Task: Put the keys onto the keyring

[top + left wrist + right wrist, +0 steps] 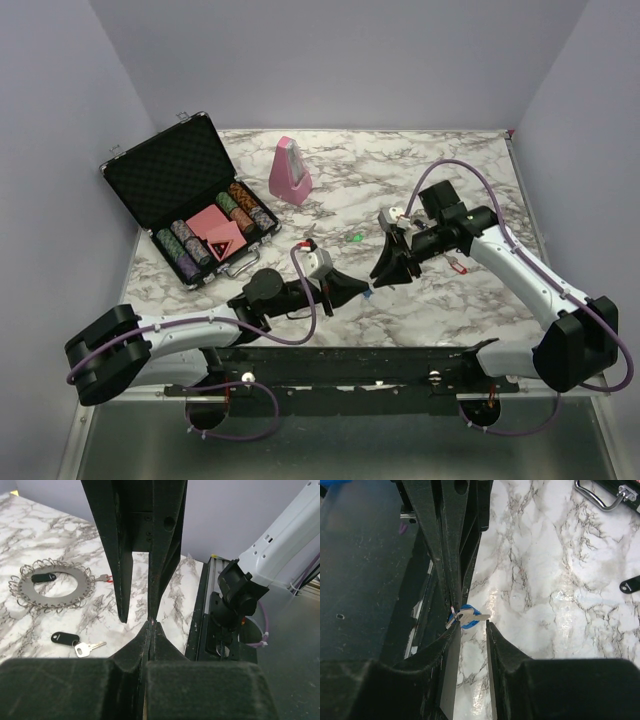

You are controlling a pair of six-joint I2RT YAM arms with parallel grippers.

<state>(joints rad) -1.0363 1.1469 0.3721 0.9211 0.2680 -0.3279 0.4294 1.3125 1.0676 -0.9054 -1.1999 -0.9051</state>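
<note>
Blue key [468, 619] clenched in left end effector [151, 622], right end effector [473, 626] parted, near table's [440, 310] front edge

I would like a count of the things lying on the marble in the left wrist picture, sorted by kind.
Keyring: 1
Black-capped keys: 2, one at the keyring, one loose
Key with red at its head: 1
Total: 4
</note>
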